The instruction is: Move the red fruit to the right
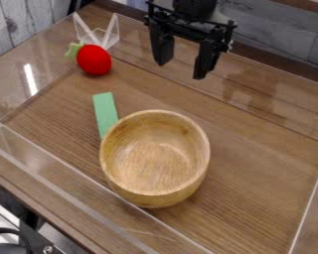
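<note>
The red fruit [92,59] is small, round and bright red with a green leafy stem on its left side. It rests on the wooden table at the upper left. My gripper [183,58] hangs above the table at the top centre, pointing down, to the right of the fruit and apart from it. Its two black fingers stand wide apart with nothing between them.
A wooden bowl [155,156] sits in the middle foreground. A flat green strip [106,112] lies just left of it, partly under its rim. Clear acrylic walls [29,169] border the table on the left, front and right.
</note>
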You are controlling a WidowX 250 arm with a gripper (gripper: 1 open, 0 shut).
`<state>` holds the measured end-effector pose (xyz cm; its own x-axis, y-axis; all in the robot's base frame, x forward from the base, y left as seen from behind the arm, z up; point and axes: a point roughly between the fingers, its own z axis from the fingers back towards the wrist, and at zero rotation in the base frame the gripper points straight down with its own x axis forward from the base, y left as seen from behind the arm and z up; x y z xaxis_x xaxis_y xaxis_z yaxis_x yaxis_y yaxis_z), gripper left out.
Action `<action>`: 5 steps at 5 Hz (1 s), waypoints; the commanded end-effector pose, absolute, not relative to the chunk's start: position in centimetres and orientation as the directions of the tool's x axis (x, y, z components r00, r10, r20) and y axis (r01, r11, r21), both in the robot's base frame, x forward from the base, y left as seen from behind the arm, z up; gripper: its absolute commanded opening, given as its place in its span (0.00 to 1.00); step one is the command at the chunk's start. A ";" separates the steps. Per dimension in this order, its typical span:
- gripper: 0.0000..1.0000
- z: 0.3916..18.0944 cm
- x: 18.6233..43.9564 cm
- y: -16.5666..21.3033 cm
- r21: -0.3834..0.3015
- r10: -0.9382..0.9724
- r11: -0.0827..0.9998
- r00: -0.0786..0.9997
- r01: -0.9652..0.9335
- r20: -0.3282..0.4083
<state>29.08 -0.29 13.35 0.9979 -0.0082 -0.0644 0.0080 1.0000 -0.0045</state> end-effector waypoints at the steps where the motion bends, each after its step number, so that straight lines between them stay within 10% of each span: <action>1: 1.00 12.3 29.2 0.1 -0.007 0.096 0.995 0.993 -0.097 -0.071; 5: 1.00 10.0 33.4 15.5 -0.079 0.658 0.751 0.752 -0.655 0.023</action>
<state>32.51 14.84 7.90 0.7524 0.6573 -0.0441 -0.6587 0.7498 -0.0626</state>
